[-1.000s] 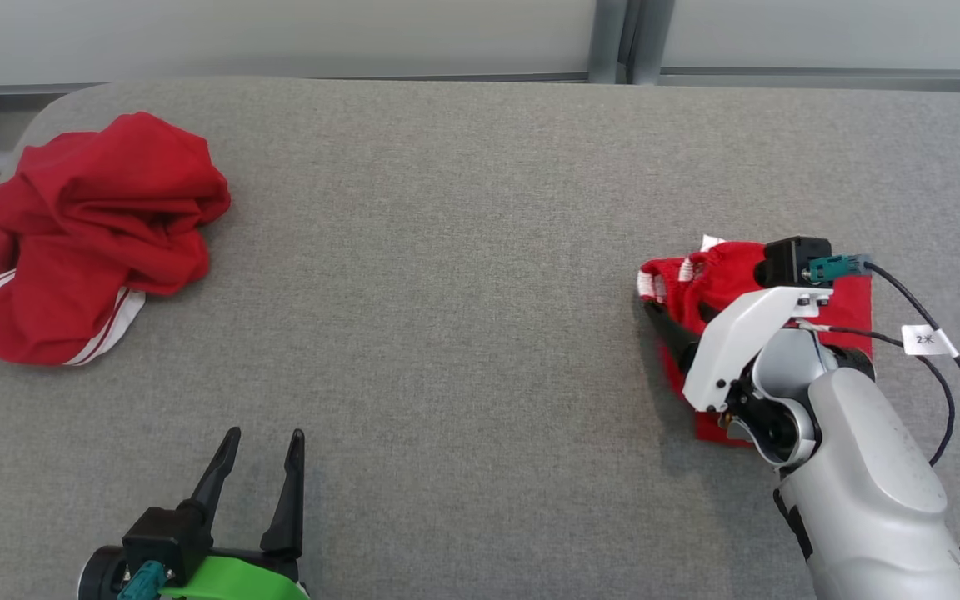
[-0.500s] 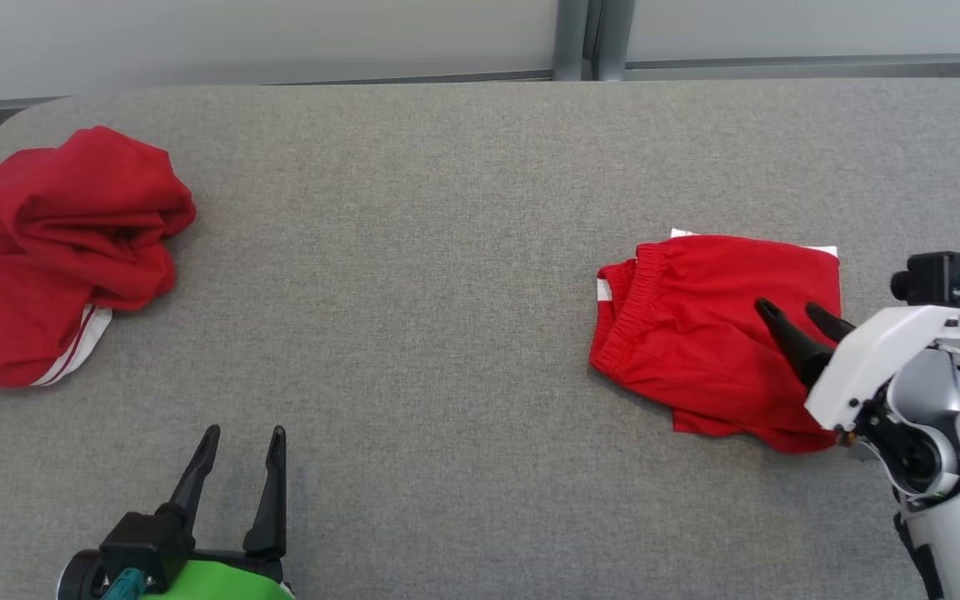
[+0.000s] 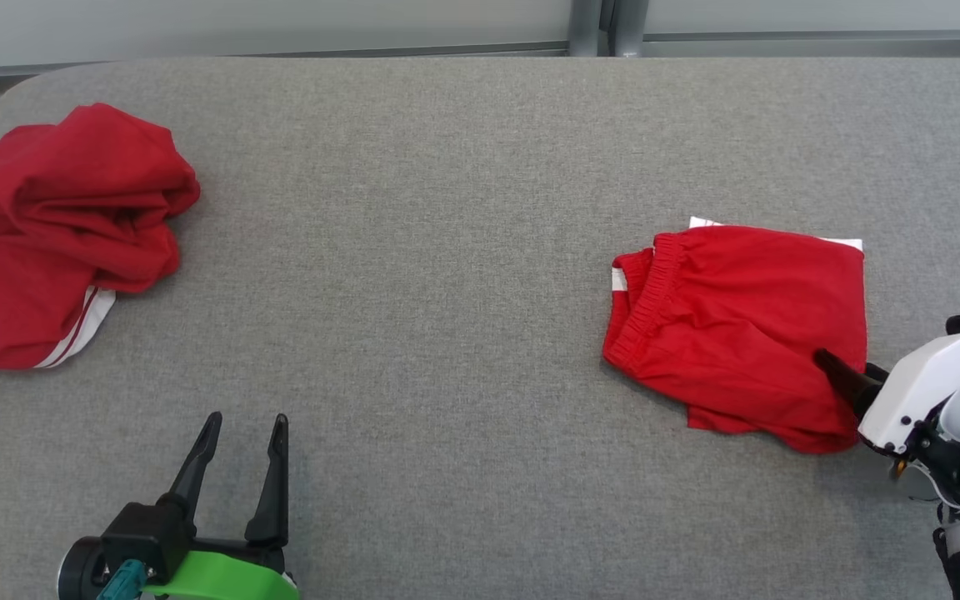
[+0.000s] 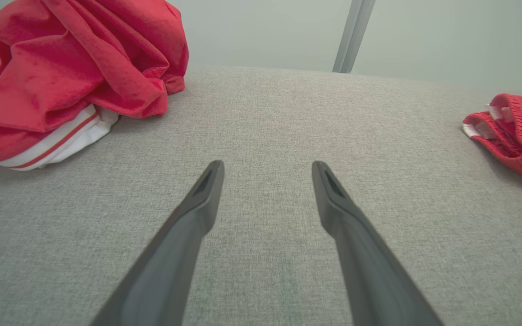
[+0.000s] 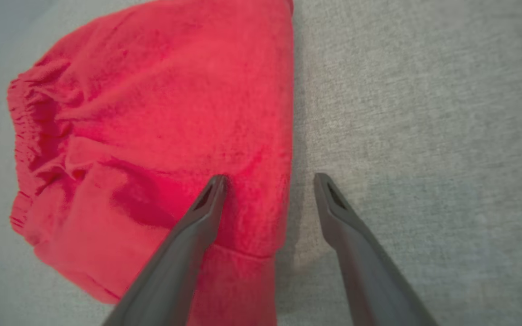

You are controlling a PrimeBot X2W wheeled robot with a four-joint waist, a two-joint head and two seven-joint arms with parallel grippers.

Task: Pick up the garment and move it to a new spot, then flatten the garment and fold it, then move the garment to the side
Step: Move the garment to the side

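Note:
The garment (image 3: 738, 325), a pair of red shorts with an elastic waistband, lies folded flat on the right side of the grey table (image 3: 447, 250). My right gripper (image 3: 830, 362) is open at the garment's lower right corner. In the right wrist view one finger (image 5: 206, 203) is over the red cloth and the other is over bare table, so my right gripper (image 5: 268, 177) straddles the garment's (image 5: 152, 136) edge and holds nothing. My left gripper (image 3: 247, 418) is open and empty over bare table at the lower left. The left wrist view shows my left gripper (image 4: 266, 164) and, far right, the garment's waistband (image 4: 514, 131).
A second red garment with white stripes (image 3: 63, 233) lies crumpled at the table's far left corner, and the crumpled pile (image 4: 75, 59) is ahead and left of the left fingers. A pale wall and a grey post (image 3: 597, 17) stand behind the table.
My right gripper has drawn back toward the lower right, off the folded garment, which now lies uncovered. The head camera has shifted. The left gripper has stayed put.

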